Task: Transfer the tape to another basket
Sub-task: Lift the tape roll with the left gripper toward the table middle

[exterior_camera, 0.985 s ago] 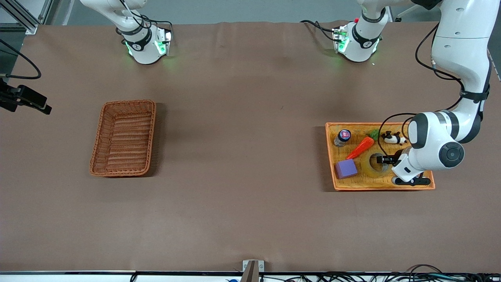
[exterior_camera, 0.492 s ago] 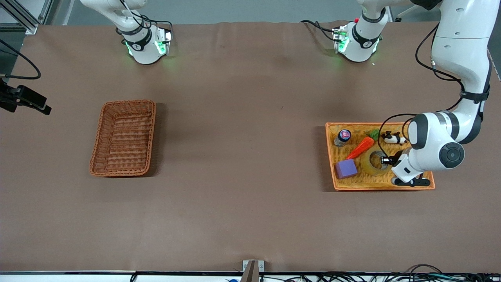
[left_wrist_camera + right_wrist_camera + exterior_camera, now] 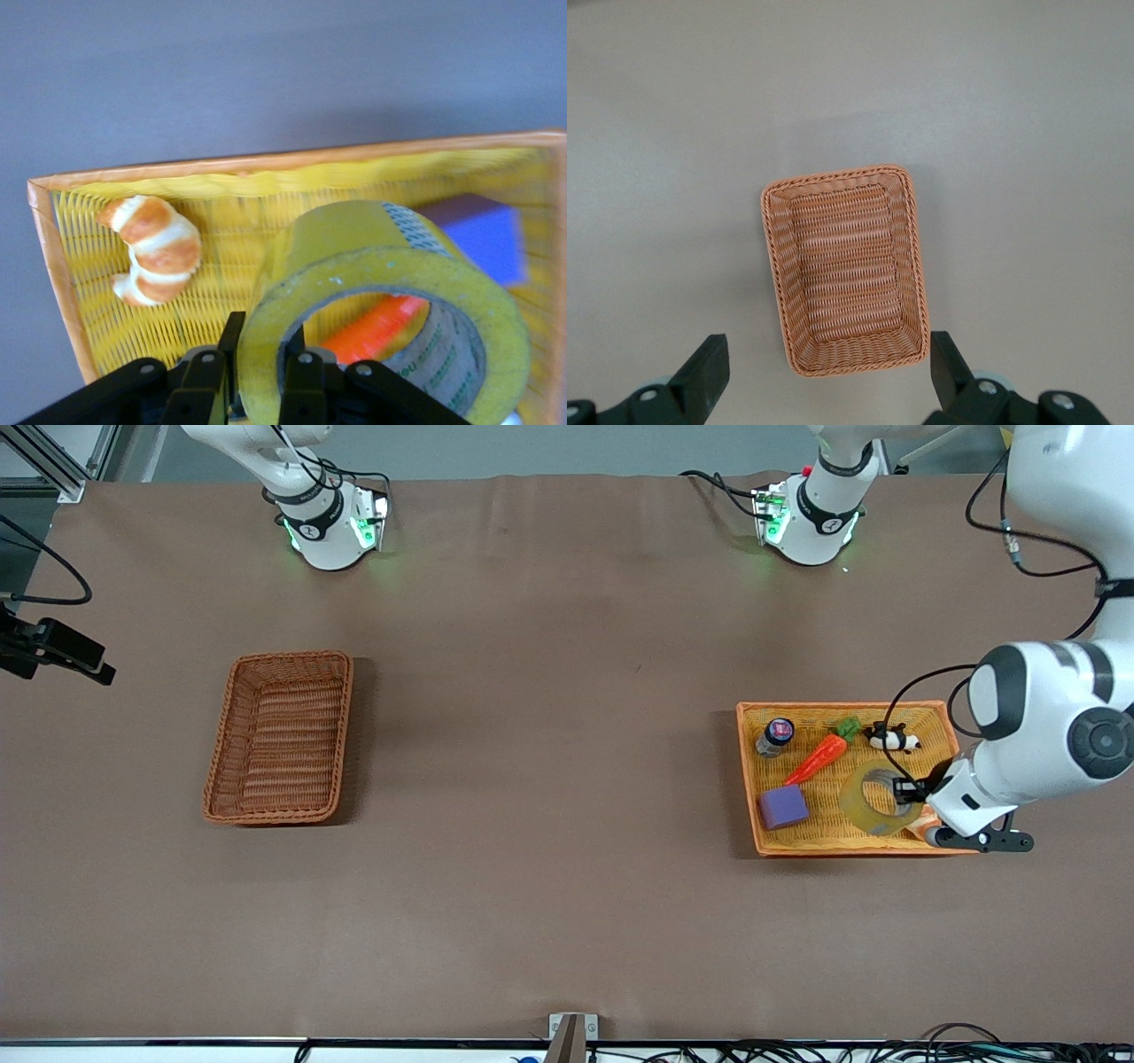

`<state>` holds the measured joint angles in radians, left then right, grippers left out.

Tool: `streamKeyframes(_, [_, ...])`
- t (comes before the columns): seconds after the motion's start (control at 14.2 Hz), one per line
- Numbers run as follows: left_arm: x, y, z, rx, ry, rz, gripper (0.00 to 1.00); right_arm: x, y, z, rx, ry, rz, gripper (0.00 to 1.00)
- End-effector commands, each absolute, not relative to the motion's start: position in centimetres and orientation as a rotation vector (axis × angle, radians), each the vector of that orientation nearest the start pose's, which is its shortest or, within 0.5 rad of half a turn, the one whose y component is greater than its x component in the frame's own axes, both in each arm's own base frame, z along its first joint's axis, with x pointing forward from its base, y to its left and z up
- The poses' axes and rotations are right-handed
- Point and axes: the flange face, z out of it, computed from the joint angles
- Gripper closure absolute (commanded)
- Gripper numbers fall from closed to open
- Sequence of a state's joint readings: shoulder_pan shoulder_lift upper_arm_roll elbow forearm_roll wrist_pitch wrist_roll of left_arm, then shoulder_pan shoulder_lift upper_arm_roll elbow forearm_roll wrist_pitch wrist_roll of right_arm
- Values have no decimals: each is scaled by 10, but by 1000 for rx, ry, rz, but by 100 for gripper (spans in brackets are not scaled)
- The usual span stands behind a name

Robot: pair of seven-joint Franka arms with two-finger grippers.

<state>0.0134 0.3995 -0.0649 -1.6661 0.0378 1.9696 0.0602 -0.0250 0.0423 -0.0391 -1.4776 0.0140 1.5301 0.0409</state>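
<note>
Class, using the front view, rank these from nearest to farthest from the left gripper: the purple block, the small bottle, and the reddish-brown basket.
The left gripper holds the tape over the yellow tray.
1. Purple block: in the tray, at its edge toward the right arm's end.
2. Small bottle: in the tray's corner, farther from the camera than the block.
3. Reddish-brown basket: toward the right arm's end of the table.

I see the basket (image 3: 280,737) holding nothing, open from above, with bare table (image 3: 549,779) between it and the yellow tray (image 3: 842,846). Carrot (image 3: 817,758), purple block (image 3: 783,807) and croissant (image 3: 151,249) crowd the tray.
</note>
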Motion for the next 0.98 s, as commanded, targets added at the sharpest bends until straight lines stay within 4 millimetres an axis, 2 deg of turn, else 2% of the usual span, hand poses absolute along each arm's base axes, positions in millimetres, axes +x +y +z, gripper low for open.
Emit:
streamKeyframes(0.0, [659, -86, 415, -3101, 335, 173, 97, 561, -35, 641, -3126, 179, -22, 0])
streamKeyframes(0.14, [653, -139, 425, -3084, 447, 151, 96, 561, -35, 641, -3126, 179, -19, 0])
streamKeyframes(0.28, [637, -200, 425, -3073, 444, 150, 95, 561, -34, 641, -3126, 177, -12, 0])
streamKeyframes(0.35, [629, -228, 417, -3071, 399, 165, 95, 560, -34, 641, -3126, 177, -5, 0])
streamKeyframes(0.49, [603, -298, 385, -3061, 344, 240, 95, 560, -37, 640, -3126, 181, -3, 0])
streamKeyframes(0.77, [578, -426, 365, -3134, 387, 241, 97, 561, -34, 641, -3128, 172, -7, 0])
streamKeyframes(0.91, [555, -474, 355, -3161, 474, 258, 99, 561, -35, 640, -3126, 179, -12, 0])
